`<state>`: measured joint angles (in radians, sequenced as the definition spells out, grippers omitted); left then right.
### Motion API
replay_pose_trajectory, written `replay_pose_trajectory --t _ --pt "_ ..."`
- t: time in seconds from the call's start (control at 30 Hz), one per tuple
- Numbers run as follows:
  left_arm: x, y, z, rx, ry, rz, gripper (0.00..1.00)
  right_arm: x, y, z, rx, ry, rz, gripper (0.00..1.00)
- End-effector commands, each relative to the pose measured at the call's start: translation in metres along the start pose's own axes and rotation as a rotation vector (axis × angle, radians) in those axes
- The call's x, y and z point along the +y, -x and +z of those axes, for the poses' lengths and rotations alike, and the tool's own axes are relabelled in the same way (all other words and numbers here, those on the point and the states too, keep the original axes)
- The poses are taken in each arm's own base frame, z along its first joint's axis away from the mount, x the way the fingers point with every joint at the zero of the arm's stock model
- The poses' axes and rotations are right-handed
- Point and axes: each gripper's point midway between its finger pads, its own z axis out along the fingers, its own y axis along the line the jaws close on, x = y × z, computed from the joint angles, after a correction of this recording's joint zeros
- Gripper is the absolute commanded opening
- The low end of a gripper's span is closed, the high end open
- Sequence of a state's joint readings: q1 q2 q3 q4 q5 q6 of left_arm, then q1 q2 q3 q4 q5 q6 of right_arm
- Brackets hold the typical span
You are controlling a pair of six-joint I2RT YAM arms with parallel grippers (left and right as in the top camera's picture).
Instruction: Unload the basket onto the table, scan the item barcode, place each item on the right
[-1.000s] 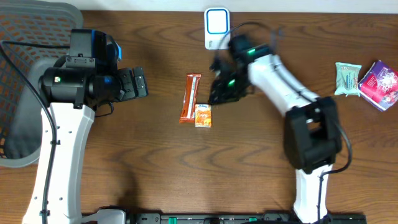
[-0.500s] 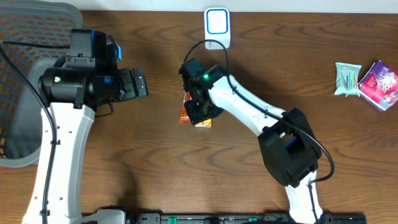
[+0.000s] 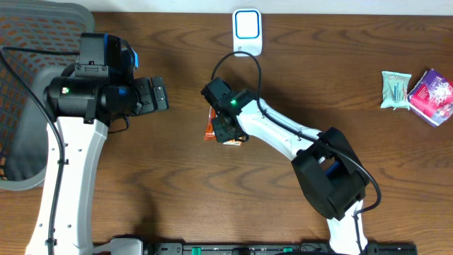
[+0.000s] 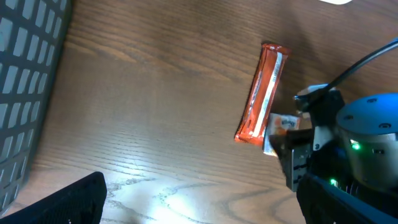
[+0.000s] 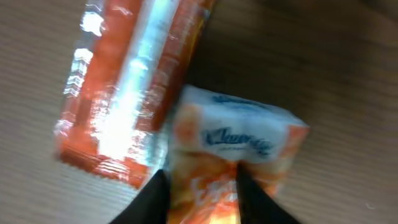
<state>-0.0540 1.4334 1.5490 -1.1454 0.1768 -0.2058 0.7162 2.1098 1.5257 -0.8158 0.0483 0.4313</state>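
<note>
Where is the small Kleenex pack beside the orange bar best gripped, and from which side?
Likely from straight above, pinching the tissue pack across its short width, at the end away from the orange bar. It lies flat and looks soft, so its sides should give, and the bar crowds one corner. The right gripper straddles it that way.

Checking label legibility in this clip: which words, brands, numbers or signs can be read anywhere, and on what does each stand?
"Kleenex", in blue script and slightly blurred: on the small orange-and-white tissue pack.
Long orange foil wrapper: print lost in glare and blur, unreadable.
Green packet and purple packet: print too small to read.
White device with a blue-edged panel: no text can be read.
</note>
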Motion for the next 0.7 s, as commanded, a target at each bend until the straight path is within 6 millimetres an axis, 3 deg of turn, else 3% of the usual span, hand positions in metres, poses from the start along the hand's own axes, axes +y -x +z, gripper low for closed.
replay_pose_trajectory --t 0.0,0.07,0.17,0.47,0.67 --pt "0.002 0.001 0.000 -0.001 0.007 0.000 0.98 -0.031 -0.026 0.021 0.085 -0.125 0.057 0.11" --pt "0.002 0.001 0.000 -0.001 0.007 0.000 0.98 -0.035 -0.025 0.016 0.095 -0.131 0.067 0.01" --pt "0.002 0.001 0.000 -0.001 0.007 0.000 0.98 -0.041 -0.020 0.008 0.115 -0.108 0.087 0.01" --pt "0.002 0.001 0.000 -0.001 0.008 -0.001 0.98 -0.013 0.007 -0.033 0.192 0.584 0.062 0.01" --pt "0.002 0.001 0.000 -0.001 0.008 -0.001 0.98 -0.032 0.031 -0.071 0.080 0.970 0.065 0.01"
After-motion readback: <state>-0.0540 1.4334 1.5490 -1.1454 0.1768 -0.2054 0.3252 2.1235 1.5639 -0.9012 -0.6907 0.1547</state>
